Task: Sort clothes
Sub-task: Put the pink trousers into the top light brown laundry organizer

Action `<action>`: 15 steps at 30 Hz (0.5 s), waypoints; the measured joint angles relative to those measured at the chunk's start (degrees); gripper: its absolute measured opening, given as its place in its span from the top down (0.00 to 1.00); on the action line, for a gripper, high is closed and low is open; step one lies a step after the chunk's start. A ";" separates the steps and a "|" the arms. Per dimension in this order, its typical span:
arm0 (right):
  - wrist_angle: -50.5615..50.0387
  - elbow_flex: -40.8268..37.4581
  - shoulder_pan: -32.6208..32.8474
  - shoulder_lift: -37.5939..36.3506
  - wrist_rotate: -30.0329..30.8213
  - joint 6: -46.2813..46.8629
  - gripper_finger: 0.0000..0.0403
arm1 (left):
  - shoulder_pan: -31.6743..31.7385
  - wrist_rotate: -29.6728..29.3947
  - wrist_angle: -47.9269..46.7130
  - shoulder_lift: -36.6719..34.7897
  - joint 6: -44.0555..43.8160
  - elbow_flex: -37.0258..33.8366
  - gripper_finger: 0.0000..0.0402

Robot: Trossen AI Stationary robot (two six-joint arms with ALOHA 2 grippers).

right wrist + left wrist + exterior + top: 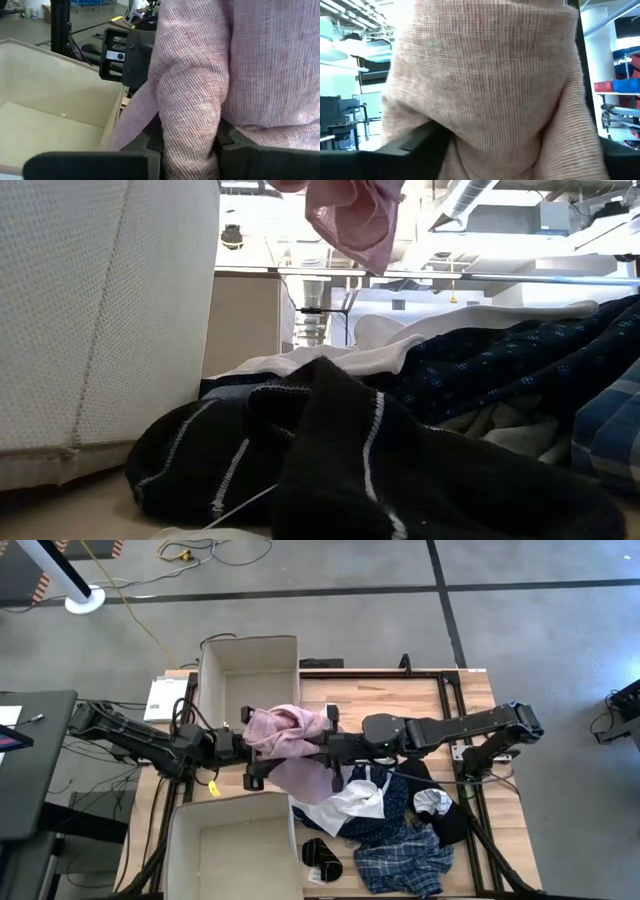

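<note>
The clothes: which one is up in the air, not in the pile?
The pink garment. It hangs between the left tool and the right tool, above the table; the white, dotted, plaid and black ones lie heaped below.

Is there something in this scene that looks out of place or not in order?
Nothing looks damaged or spilled. The pink garment hangs in the air between the left gripper and the right gripper, beside the far box. The other clothes lie in an untidy heap on the table, still unsorted.
</note>
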 joint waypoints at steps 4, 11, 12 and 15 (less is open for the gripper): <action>-0.35 -0.02 -0.02 0.02 0.10 1.59 0.78 | 0.04 0.20 -0.34 0.00 2.02 0.00 0.55; -0.43 -0.08 0.15 0.19 1.97 1.70 0.52 | -0.26 1.12 -2.79 -2.36 8.24 0.04 0.87; -0.60 -0.11 0.19 0.22 2.08 1.69 0.47 | -0.28 1.22 -3.77 -3.15 9.03 0.04 0.87; -1.04 -0.13 0.44 0.24 4.08 1.03 0.32 | -0.28 0.10 -6.49 -6.67 10.51 0.08 0.87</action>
